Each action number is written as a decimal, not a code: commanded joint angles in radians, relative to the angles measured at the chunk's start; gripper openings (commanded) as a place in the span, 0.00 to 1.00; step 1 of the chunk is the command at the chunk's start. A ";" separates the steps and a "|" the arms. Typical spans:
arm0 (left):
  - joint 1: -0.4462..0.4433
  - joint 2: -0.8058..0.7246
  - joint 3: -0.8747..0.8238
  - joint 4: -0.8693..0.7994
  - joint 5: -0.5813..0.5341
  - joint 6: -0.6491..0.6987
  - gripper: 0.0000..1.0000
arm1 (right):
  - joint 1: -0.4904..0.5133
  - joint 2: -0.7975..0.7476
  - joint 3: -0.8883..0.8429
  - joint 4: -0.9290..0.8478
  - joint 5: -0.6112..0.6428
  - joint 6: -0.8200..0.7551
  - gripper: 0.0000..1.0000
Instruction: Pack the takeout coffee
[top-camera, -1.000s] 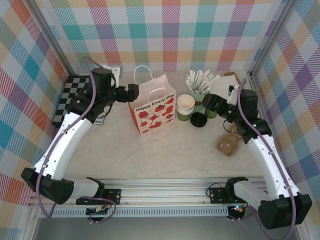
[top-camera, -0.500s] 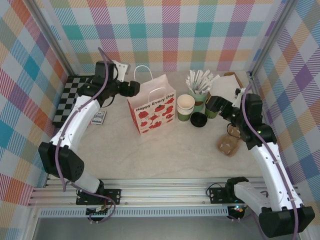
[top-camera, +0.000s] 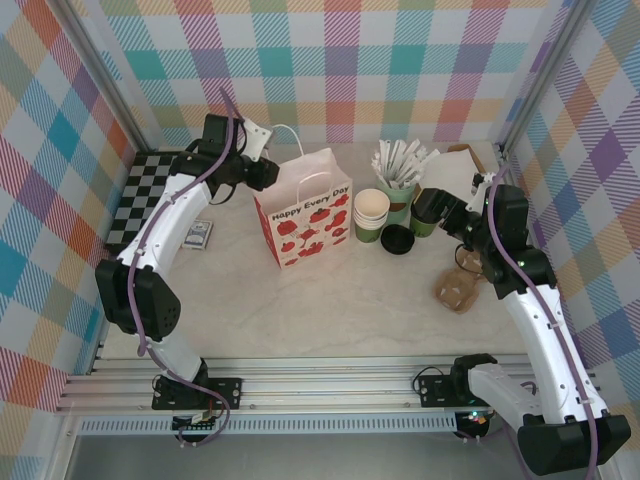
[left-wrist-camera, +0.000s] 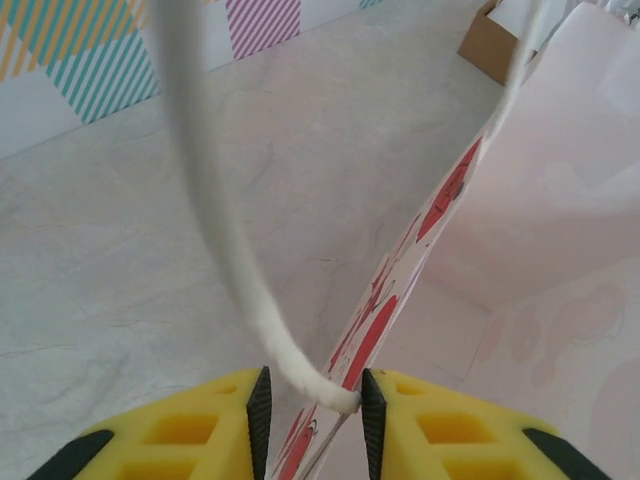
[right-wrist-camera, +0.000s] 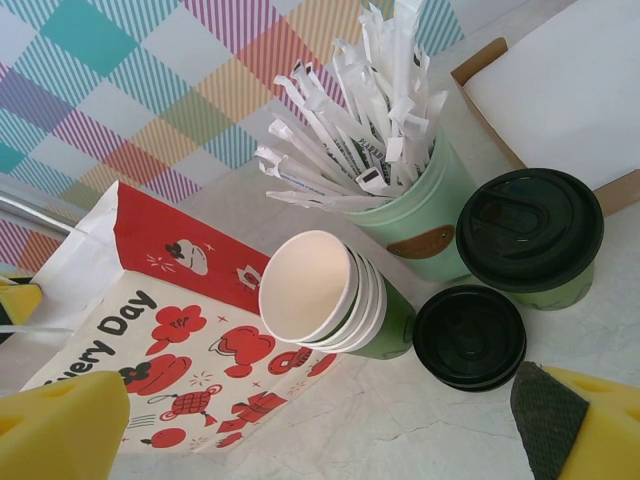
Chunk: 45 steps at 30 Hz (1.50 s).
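Note:
The takeout coffee (right-wrist-camera: 530, 235), a green cup with a black lid, stands at the right beside a mint cup; in the top view the coffee (top-camera: 423, 227) is partly hidden under my right gripper (top-camera: 428, 206). My right gripper (right-wrist-camera: 310, 440) is open, hanging above and in front of the cups with nothing between its fingers. The red-and-white paper bag (top-camera: 305, 215) stands upright and open at mid-table. My left gripper (top-camera: 262, 175) is at its back left rim. In the left wrist view the jaws (left-wrist-camera: 315, 410) straddle the bag's rim (left-wrist-camera: 385, 310) and the foot of the white handle (left-wrist-camera: 215, 200), with a gap left.
A stack of lidless green cups (right-wrist-camera: 330, 295) stands beside the bag. A mint cup of wrapped sticks (right-wrist-camera: 420, 200) and a loose black lid (right-wrist-camera: 470, 335) stand by the coffee. A cardboard box (top-camera: 465, 160) lies behind, a brown carrier (top-camera: 455, 290) right front, a checkered board (top-camera: 140, 195) left.
My left arm swung back and to the right to the bag's rim, and its jaws narrowed around the rim and handle. The right arm has hardly moved.

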 joint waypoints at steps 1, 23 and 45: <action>0.007 -0.043 -0.010 -0.020 0.028 0.005 0.28 | 0.003 0.001 0.022 -0.002 -0.020 0.014 1.00; 0.003 -0.303 -0.249 -0.070 0.227 0.002 0.15 | -0.040 0.091 0.025 -0.289 -0.009 -0.103 1.00; 0.007 -0.409 -0.308 -0.068 0.425 -0.013 0.22 | -0.290 0.284 -0.185 -0.394 -0.173 -0.154 1.00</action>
